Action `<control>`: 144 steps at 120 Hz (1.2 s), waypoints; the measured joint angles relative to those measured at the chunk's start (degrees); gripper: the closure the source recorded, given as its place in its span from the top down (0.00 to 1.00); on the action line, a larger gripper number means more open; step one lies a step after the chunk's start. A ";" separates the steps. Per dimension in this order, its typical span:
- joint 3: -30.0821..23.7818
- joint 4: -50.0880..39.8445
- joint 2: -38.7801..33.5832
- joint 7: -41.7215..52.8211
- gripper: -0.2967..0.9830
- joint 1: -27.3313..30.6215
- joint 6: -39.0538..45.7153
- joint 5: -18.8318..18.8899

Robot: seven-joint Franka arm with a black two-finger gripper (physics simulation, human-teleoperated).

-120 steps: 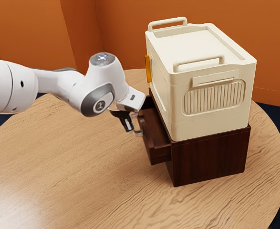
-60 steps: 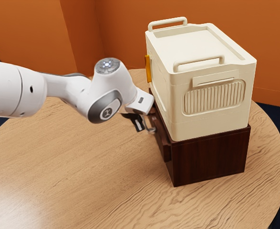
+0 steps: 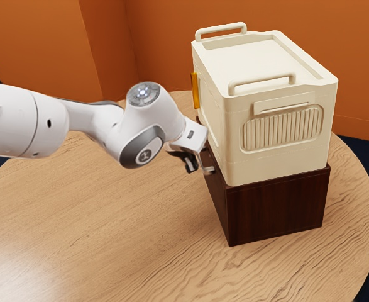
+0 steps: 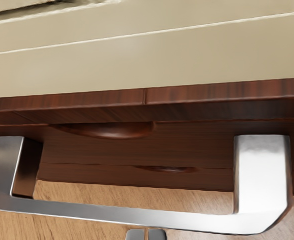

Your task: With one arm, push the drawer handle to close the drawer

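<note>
Jaws clenched on nothing, the white gripper is angled downward at the front of the dark wood cabinet. Its two fingertips sit side by side with a thin line between them. They are near the silver handle, whose long bar runs across in front of the drawer; whether they touch it cannot be told. The drawer front looks flush with the cabinet, so the drawer appears closed, with the handle standing out from it. Up close, the dark wood shows two curved recesses, the larger near the cabinet's top edge and the smaller further down.

The white arm reaches in from the exterior view's left, over the round wooden surface that carries the cabinet. On top of the cabinet rests a cream box with two raised grips on its upper edges, a ribbed panel on one side and a yellow-orange piece on the side toward the arm. Orange walls rise behind.
</note>
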 joint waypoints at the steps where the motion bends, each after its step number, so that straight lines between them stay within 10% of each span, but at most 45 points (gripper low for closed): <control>1: -0.03 0.00 0.02 0.00 0.15 0.03 0.09 0.03; 87: 5.09 9.54 -8.98 -1.19 0.16 0.76 -32.25 -0.40; 144: 4.68 20.67 -11.47 -4.76 0.69 -0.42 -50.99 0.35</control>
